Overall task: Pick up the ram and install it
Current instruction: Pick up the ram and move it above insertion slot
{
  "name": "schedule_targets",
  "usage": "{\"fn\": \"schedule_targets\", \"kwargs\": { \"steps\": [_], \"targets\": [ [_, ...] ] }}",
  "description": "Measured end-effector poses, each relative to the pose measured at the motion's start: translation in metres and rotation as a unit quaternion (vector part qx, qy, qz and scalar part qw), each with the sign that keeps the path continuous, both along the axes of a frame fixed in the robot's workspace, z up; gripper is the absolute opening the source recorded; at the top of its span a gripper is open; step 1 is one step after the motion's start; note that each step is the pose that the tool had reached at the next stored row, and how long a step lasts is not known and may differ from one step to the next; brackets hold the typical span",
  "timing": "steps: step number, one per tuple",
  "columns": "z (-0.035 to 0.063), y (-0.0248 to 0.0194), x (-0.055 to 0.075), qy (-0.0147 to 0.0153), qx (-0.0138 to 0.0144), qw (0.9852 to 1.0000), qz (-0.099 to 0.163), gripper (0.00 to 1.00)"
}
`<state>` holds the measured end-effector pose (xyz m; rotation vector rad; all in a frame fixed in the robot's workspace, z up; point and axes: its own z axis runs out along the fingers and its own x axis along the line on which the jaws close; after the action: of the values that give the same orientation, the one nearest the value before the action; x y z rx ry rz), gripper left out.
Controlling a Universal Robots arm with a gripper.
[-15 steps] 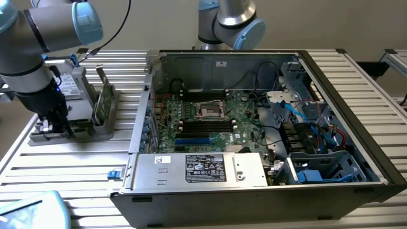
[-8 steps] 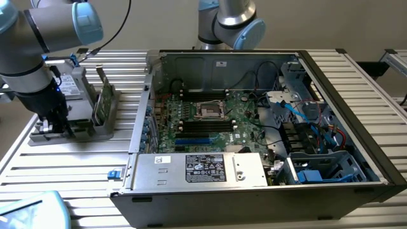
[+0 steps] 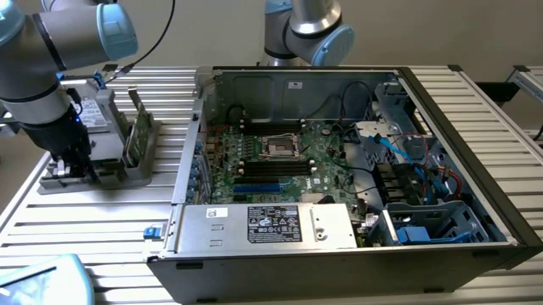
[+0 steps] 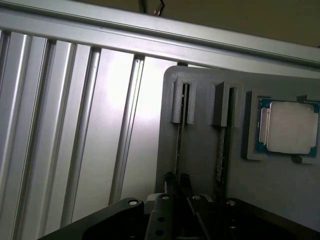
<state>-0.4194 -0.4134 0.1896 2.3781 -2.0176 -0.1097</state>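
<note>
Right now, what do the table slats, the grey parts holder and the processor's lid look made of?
Table slats: likely aluminium, bright ribbed profiles with glare. Parts holder: probably plastic, matte grey, moulded slots. Processor lid: metal, dull silver plate on a blue-green board.

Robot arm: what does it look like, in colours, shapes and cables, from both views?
The arm is built of thick grey tubes with light blue joint caps; a thin black cable loops off it. The end effector is black, with two slim fingers on a plate with silver screws.

Soft even light — glare on slats (image 4: 114, 85)
</note>
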Motion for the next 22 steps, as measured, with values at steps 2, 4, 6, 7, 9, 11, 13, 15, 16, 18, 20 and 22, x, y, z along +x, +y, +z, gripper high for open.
{"fn": "schedule_targets", "kwargs": {
  "steps": [2,4,6,7,9,11,13,15,16,18,20,22],
  "targets": [
    [0.0001,0.0,0.0,-0.0001,0.0,1.0,0.0,0.14],
    [0.0003,0.0,0.0,-0.0001,0.0001,1.0,0.0,0.14],
    [0.0008,0.0001,0.0001,-0.0004,0.0002,1.0,0.0,0.14],
    [0.0013,0.0001,0.0001,-0.0005,0.0003,1.0,-0.001,0.14],
    [0.0034,0.0,0.0,0.0001,0.0001,1.0,-0.001,0.14],
    [0.0037,0.0001,0.0001,-0.0001,0.0003,1.0,-0.002,0.14],
    [0.0041,0.0,0.0001,0.0015,0.0002,1.0,-0.003,0.14],
    [0.0043,0.0,0.0001,0.0037,0.0001,1.0,-0.005,0.14],
    [0.0044,0.0,0.0001,0.0046,0.0001,1.0,-0.006,0.14],
    [0.0048,0.0,0.0001,0.0061,0.0001,1.0,-0.008,0.14],
    [0.0057,0.0,0.0003,0.0072,0.0,0.9999,-0.01,0.14],
    [0.0068,0.0,0.0005,0.008,0.0001,0.9999,-0.011,0.14]
  ]
}}
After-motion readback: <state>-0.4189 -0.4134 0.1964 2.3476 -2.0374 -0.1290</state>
